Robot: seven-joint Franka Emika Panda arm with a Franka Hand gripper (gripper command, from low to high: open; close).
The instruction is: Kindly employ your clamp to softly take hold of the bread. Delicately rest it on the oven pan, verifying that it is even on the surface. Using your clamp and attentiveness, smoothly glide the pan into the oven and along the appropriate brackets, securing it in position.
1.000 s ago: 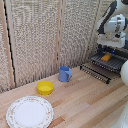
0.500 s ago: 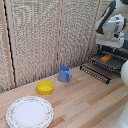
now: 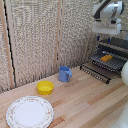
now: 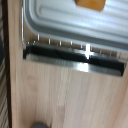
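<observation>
Setting resembles a staged kitchen test bench. Evidence: pale wooden plank tabletop (image 3: 85,102), small dark countertop toaster oven (image 3: 111,57), blue ceramic mug (image 3: 64,74), round yellow bowl (image 3: 45,87), patterned white plate (image 3: 29,111), woven beige screen panels (image 3: 35,40) behind.

the exterior view looks across the table (image 3: 85,100) from afar; the wrist view looks straight down, close, both catching the oven pan (image 3: 107,62) and bread (image 4: 90,4).
</observation>
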